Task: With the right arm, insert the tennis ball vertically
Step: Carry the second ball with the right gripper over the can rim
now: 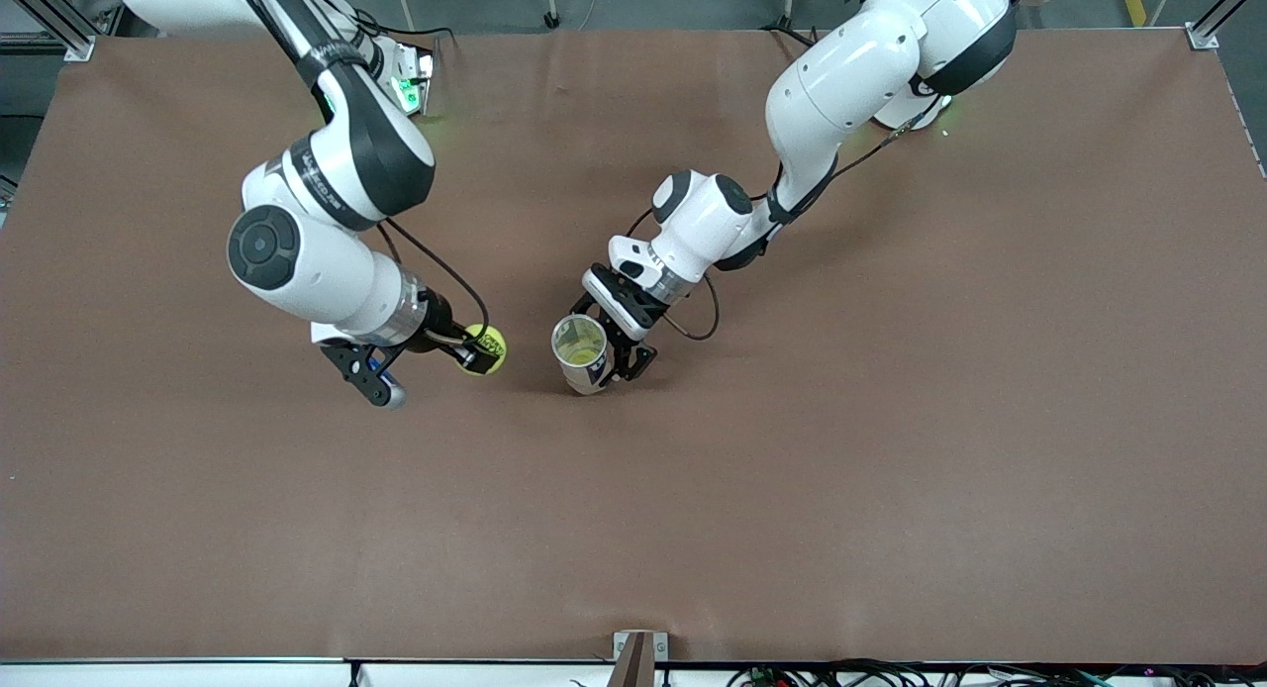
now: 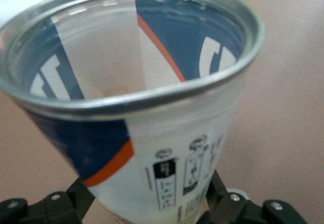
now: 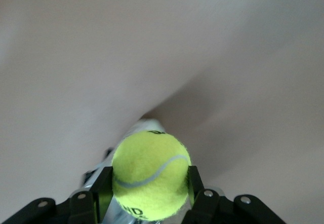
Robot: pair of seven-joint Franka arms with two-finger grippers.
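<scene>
My right gripper (image 1: 482, 352) is shut on a yellow-green tennis ball (image 1: 485, 348) and holds it well above the table, beside the can toward the right arm's end. In the right wrist view the ball (image 3: 150, 176) sits between the two black fingers (image 3: 104, 183). My left gripper (image 1: 609, 355) is shut on a clear tennis ball can (image 1: 580, 353) with a blue, white and orange label. The can stands upright with its open metal rim up. It fills the left wrist view (image 2: 152, 97), with the fingers (image 2: 78, 193) on either side of its lower part. Something yellow-green shows inside the can.
The brown table (image 1: 891, 449) spreads wide around both grippers. A small metal bracket (image 1: 633, 649) sits at the table's edge nearest the front camera, with cables (image 1: 891, 675) along that edge. The arms' bases stand at the farthest edge.
</scene>
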